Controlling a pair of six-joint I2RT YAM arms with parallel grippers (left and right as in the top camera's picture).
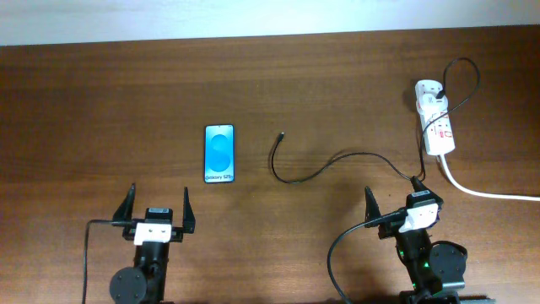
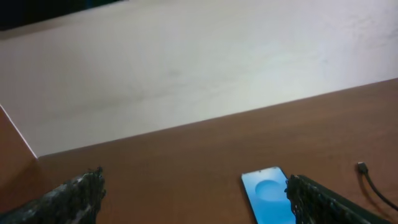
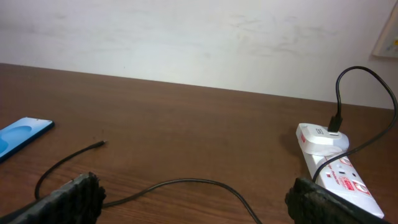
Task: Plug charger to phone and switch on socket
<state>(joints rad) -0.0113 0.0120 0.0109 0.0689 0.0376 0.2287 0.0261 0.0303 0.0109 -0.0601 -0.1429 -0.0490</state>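
Note:
The phone lies flat on the wooden table, blue screen up, left of centre; it also shows in the left wrist view and at the left edge of the right wrist view. The charger cable curls from its loose connector tip, right of the phone, across to the socket at the far right, where its black plug sits in the strip's far end. My left gripper is open and empty, in front of the phone. My right gripper is open and empty, with the cable lying on the table beyond its fingertips.
The socket's thick white cord runs off the right edge of the table. A pale wall borders the table's far edge. The robots' own black cables hang near both arm bases.

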